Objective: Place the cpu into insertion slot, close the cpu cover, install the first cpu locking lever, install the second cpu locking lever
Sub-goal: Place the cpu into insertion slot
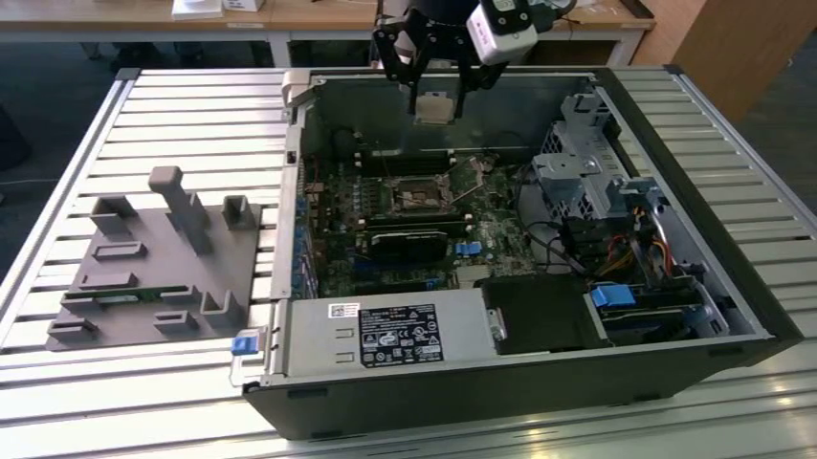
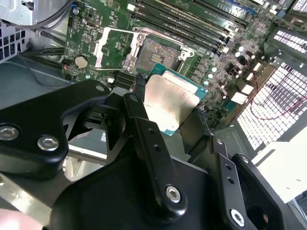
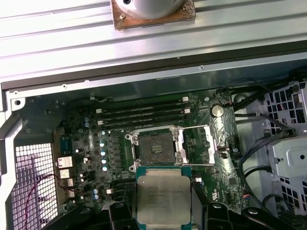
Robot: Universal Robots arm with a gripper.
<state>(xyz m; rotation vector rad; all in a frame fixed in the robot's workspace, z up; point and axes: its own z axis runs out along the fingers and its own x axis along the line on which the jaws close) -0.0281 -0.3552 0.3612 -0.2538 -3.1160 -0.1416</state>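
Black claw (image 2: 170, 96) clenched on the cpu (image 3: 162, 195), above the computer case (image 1: 537, 394) at upper centre of the exterior view, insertion slot (image 3: 156, 147) uncovered, cpu cover (image 3: 214, 139) flipped open

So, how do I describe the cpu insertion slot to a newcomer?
Look inside the open computer case, at the green motherboard. Near its middle, beside the long memory slots, sits the insertion slot: a dark square recess in a metal frame. Nothing else there is a square socket, and the cpu cover stands swung open beside it.
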